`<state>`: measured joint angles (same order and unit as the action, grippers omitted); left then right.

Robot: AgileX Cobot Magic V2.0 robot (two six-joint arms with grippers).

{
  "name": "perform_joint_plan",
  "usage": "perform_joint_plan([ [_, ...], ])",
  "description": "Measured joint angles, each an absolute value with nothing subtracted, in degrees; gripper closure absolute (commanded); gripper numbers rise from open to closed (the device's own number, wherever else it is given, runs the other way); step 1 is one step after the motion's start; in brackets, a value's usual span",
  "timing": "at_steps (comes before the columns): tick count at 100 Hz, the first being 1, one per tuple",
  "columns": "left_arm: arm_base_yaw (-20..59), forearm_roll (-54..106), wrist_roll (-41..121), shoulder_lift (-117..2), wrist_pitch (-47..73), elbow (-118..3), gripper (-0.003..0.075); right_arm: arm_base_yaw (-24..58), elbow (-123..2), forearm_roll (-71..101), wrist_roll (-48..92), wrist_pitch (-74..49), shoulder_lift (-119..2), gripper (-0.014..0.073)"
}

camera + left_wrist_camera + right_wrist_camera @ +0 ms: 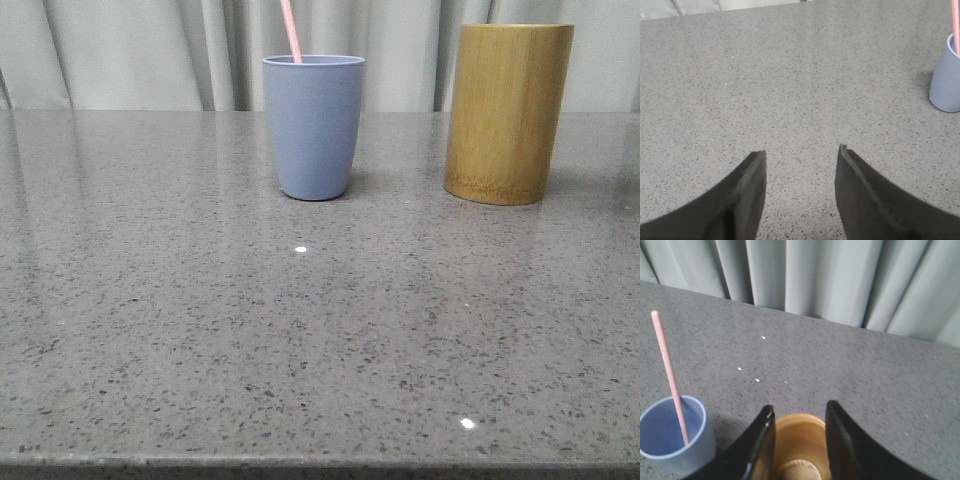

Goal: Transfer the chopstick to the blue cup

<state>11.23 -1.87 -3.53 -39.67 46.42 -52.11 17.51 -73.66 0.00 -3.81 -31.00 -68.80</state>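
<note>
Unmarked blue cup (pixel 314 128), chopstick (pixel 291 31) inside

Blue cup (pixel 314 128), upright on speckled grey tabletop (pixel 300 340); chopstick (pixel 291 30) leaning inside it; bamboo cylinder (pixel 508 113) standing right of cup.

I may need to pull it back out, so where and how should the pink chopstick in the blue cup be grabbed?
Probably by the bare upper shaft of the chopstick, above the rim of the blue cup. Its lower end is down inside the cup and it leans against the rim, so come from above with the tool's fingers either side of the thin shaft and lift along its tilt. The open right tool above the bamboo holder looks nearest.
</note>
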Motion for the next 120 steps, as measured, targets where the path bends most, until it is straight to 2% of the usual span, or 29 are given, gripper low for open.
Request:
perform_joint_plan([
  [43, 11.2, -2.0, -3.7, -39.7, 46.2, -52.0, 0.0407, 12.8, -59.9, 0.0, -4.3, -31.1, -51.7, 0.0329],
  [59, 11.2, -2.0, -4.9, -39.7, 46.0, -51.7, 0.0413, 12.8, -55.6, 0.0, -4.3, -31.1, -46.5, 0.0463],
  [68, 11.2, -2.0, -5.0, -39.7, 45.7, -51.4, 0.0474, 12.8, -53.6, -0.5, -4.3, -31.1, -43.8, 0.0546],
  [85, 11.2, -2.0, -5.1, -39.7, 45.3, -50.4, 0.0684, 12.8, -49.8, -1.1, -4.3, -31.2, -39.2, 0.0702],
  [90, 11.2, -2.0, -5.1, -39.5, 45.2, -50.3, 0.0741, 12.8, -48.9, -1.1, -4.3, -31.2, -38.1, 0.0696],
  [120, 11.2, -2.0, -5.1, -34.4, 43.5, -47.9, 0.0739, 12.8, -43.6, -1.5, -4.5, -31.0, -31.5, 0.069],
])
